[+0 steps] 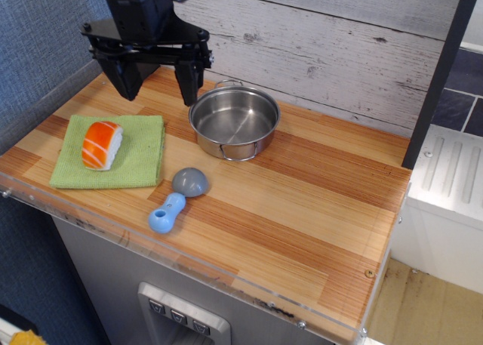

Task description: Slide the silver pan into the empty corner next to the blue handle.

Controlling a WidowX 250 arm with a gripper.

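Note:
The silver pan [235, 122] stands upright at the back middle of the wooden counter, near the wall, with nothing in it. My black gripper [158, 84] hangs just left of the pan and above the counter, open, its two fingers spread wide with nothing between them. Its right finger [189, 86] is close to the pan's left rim but apart from it. The blue handle [164, 213], joined to a grey dome [190, 182], lies near the front edge. The empty corner [336, 281] is bare striped wood at the front right, with a small screw [369, 273].
A green cloth [128, 160] with an orange-and-white sushi piece [101, 143] lies at the left. A clear plastic rim [226, 273] edges the counter's front. The plank wall [339, 50] runs behind, and a dark post [441, 66] stands at the right.

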